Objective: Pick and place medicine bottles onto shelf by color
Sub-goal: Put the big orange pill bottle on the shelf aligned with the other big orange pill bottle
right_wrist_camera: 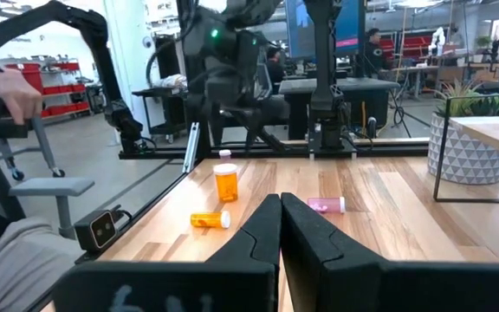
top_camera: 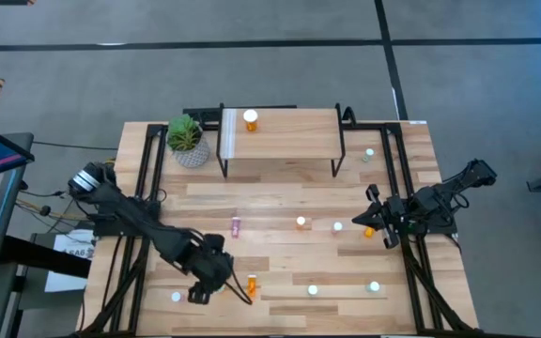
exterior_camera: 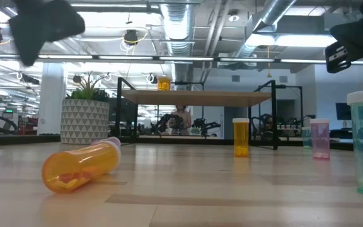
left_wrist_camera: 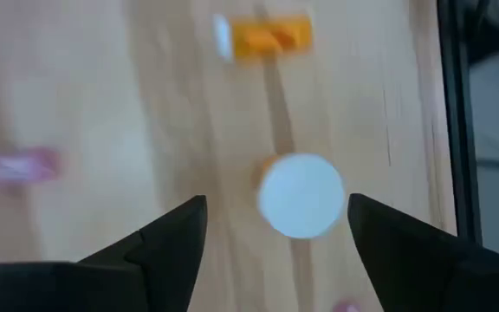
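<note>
My left gripper (top_camera: 196, 292) (left_wrist_camera: 277, 199) is open near the table's front left, pointing steeply down. It hangs over an upright orange medicine bottle with a white cap (left_wrist_camera: 300, 195) (top_camera: 177, 297) (right_wrist_camera: 226, 182), a finger on either side and above it, not touching. Beyond it an orange bottle (left_wrist_camera: 262, 36) (top_camera: 251, 282) (exterior_camera: 80, 165) lies on its side, and a pink one (top_camera: 236, 226) (right_wrist_camera: 325, 204) lies farther in. One orange bottle (top_camera: 250, 119) (exterior_camera: 163, 82) stands on the shelf (top_camera: 280, 136). My right gripper (top_camera: 376, 220) (right_wrist_camera: 280, 217) waits shut at the table's right side.
Other bottles stand scattered about: orange (top_camera: 301, 222), white-capped ones (top_camera: 337, 226) (top_camera: 313, 291) (top_camera: 375, 287), teal (top_camera: 369, 153), and an orange one (top_camera: 369, 231) beside my right gripper. A potted plant (top_camera: 188, 141) stands left of the shelf. Black frame rails (top_camera: 144, 188) run along the table's sides.
</note>
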